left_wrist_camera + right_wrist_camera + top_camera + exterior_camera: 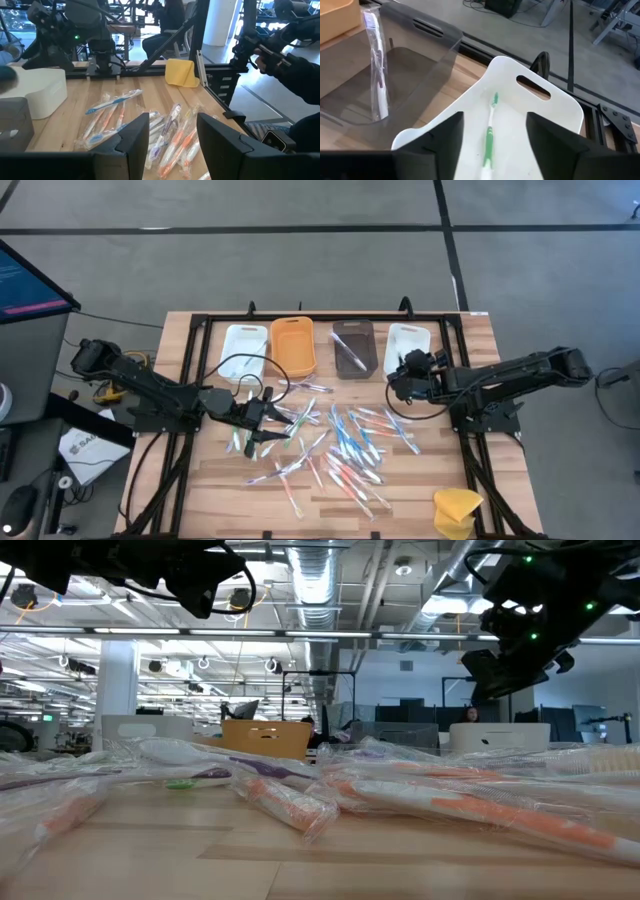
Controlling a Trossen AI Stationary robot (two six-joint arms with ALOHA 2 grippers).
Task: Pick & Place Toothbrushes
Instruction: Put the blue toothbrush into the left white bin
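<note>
Below the right gripper (492, 135), whose fingers stand apart and empty, a green toothbrush (490, 134) lies loose in the white tray (555, 112) on the wooden table (210, 485), with grey floor beyond the table's frame.

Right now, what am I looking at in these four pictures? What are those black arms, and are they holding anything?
Two robot arms work at a wooden table. One picture looks straight down, one sits at table height, and one comes from a camera on each wrist. Wrapped toothbrushes lie scattered in the middle, with four small trays along the far edge. The right gripper hangs open over the white tray, where a green toothbrush lies; it holds nothing. The left gripper, open and empty, hovers over the pile. A yellow cloth lies at a corner.
</note>
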